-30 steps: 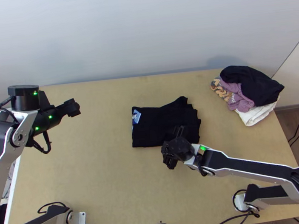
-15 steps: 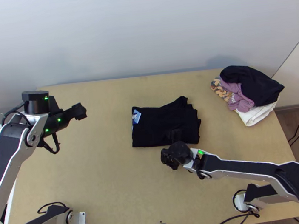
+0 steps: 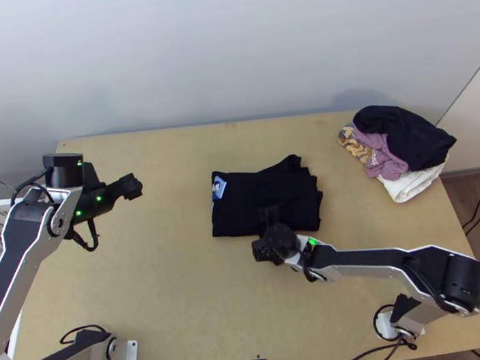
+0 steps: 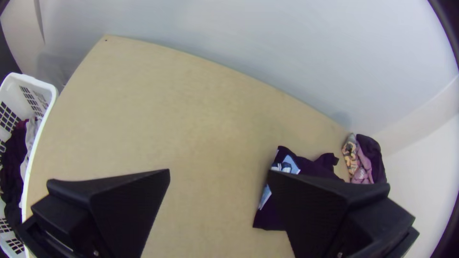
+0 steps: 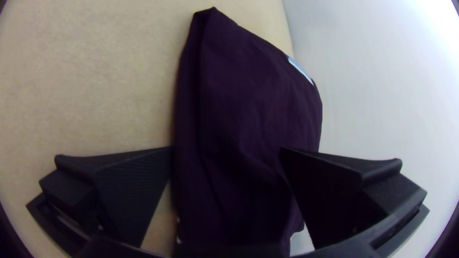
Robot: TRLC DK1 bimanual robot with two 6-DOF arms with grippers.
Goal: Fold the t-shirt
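Displacement of my right hand over the last second: it has slid slightly leftward along the near edge of the t-shirt, its elbow swinging inward. My left hand has edged in over the left of the tabletop. The black garment has not shifted, lying in a compact folded bundle near the middle, print at its left end. Both hands are released, fingers parted; cloth shows between those of the right, though contact cannot be told. I judge the folding largely done, with tidying in hand; the staggered layers at the bundle's right end may want squaring. A pile of clothes sits at the far right corner, clear of my path; a white basket stands beyond the left edge. My right hand itself obstructs the near edge.
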